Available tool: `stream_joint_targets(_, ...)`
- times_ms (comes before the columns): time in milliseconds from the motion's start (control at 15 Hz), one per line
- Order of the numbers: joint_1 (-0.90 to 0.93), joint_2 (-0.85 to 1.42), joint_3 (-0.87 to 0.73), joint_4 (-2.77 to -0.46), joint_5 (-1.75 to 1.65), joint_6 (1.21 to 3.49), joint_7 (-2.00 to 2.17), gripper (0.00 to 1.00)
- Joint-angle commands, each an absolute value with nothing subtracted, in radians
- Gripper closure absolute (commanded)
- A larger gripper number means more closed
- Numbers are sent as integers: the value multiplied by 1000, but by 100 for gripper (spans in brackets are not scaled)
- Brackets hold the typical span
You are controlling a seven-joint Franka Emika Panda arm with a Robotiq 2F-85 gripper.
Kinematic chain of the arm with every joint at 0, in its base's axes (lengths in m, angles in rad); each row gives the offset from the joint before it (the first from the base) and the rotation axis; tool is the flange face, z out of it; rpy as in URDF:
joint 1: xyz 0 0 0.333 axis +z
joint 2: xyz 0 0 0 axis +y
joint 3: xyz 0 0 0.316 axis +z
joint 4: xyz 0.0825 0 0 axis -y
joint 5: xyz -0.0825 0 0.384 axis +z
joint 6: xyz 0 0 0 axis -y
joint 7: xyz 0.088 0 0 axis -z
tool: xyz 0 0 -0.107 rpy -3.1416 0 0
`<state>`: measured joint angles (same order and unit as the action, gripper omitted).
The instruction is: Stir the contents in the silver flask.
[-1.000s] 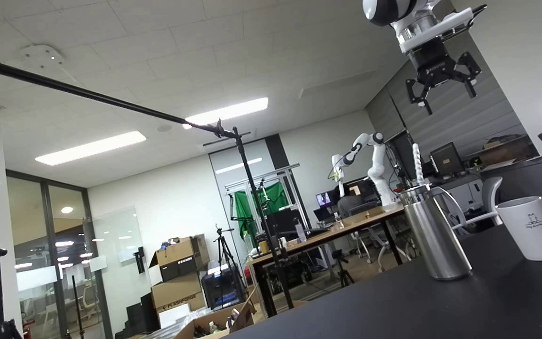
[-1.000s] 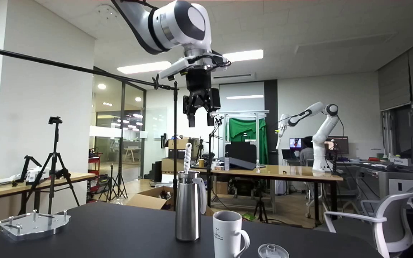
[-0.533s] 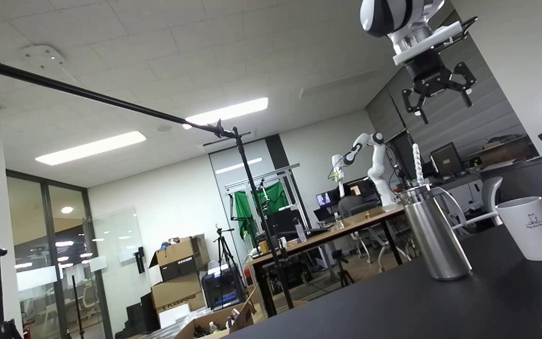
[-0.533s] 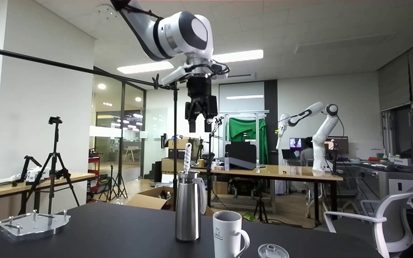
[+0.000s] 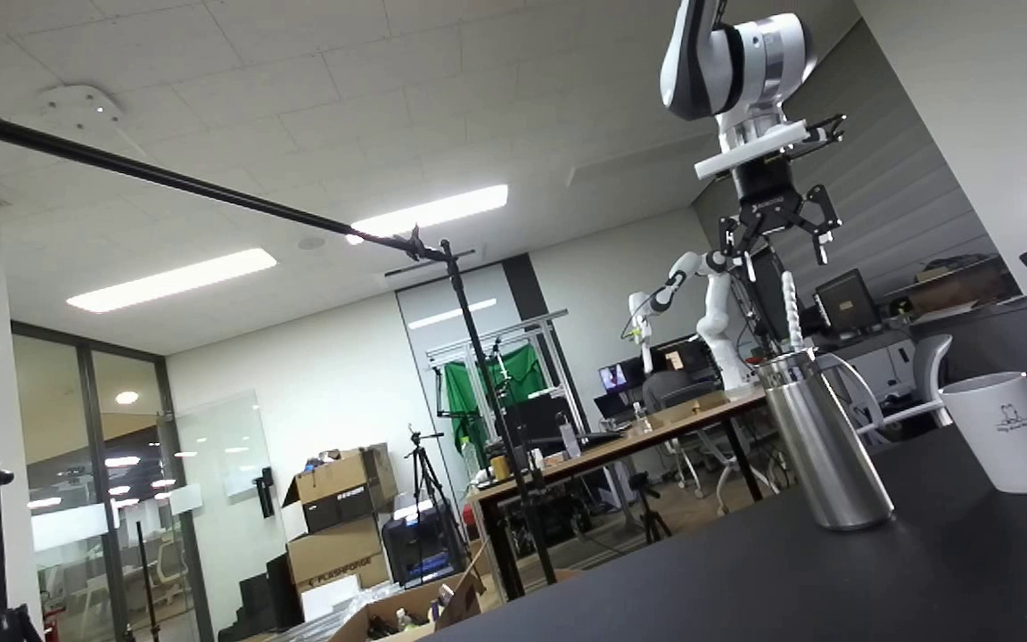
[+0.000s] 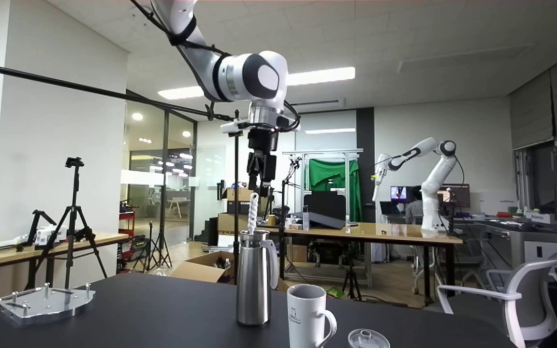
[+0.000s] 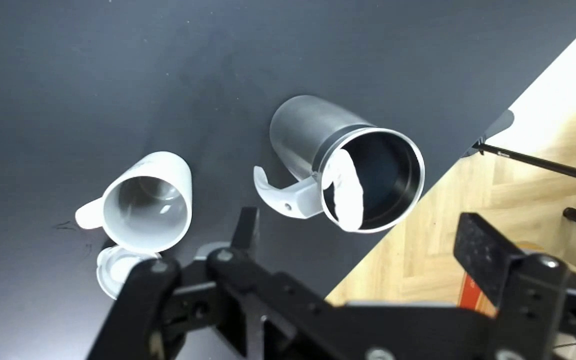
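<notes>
The flask [image 6: 253, 285] stands near the edge of the dark table [image 7: 143, 60]; in the wrist view its mouth overlaps the edge line, and pale wooden floor [image 7: 433, 235] shows beyond. On the flask's other side, away from that edge, the table top spreads broadly. The mug [image 6: 305, 314] and a small lid [image 6: 369, 339] just beside it take up room on the flask's handle side, while a silver plate [image 6: 41, 307] with pegs lies well apart, across the flask from the mug in an exterior view.

The gripper [image 5: 787, 267] hangs above the flask, its fingers [image 7: 483, 255] spread wide. The flask's mouth lies below them; the top of a white twisted stick [image 5: 791, 309], which leans slightly in the flask, shows in an exterior view between the fingertips, about level with them. The gap in depth cannot be told.

The flask is tall, upright and shiny silver, slightly narrower at the top, with a bright round rim and a pale curved handle. Its inside looks dark, and the bottom of the stick is hidden.
</notes>
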<state>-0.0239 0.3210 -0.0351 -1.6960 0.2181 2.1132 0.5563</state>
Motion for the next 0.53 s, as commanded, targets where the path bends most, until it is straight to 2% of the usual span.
stream_joint_targets(0, 2, 343, -55, -1662, 211, 2137, 632, 0)
stream_joint_targets(467, 17, 374, -80, -1643, 149, 2051, 711, 0)
